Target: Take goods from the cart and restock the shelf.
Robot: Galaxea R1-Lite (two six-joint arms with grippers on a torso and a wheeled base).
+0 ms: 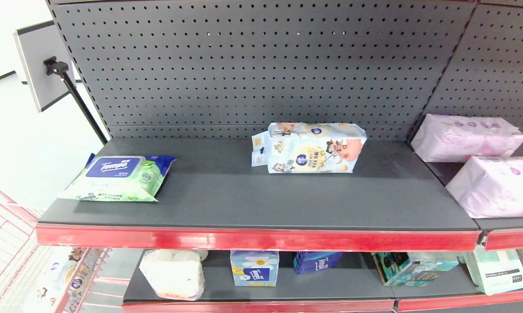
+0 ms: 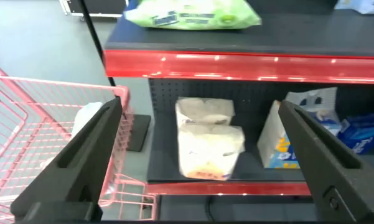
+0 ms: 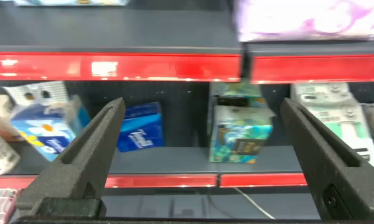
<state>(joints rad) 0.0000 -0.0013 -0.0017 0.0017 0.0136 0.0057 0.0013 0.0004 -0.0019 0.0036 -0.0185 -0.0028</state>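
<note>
Head view: shelf [image 1: 253, 195] has room mid-board; pink wire cart [image 1: 9, 243] sits low off its left end, holding what may be a cartoon-print tissue pack [image 1: 59, 271]. Wet-wipes pack [image 1: 120, 178] lies near the front lip: a careless lift could knock it off. Left gripper [image 2: 199, 107], right gripper [image 3: 202, 106] gape wide, empty; cart wire could snag them.

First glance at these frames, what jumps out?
The bright red edge strip of the dark upper shelf grabs first. On that shelf, a green wipes pack lies front-left and a cartoon-printed tissue pack sits mid-back; pale pink packs sit in the next bay to the right.
</note>
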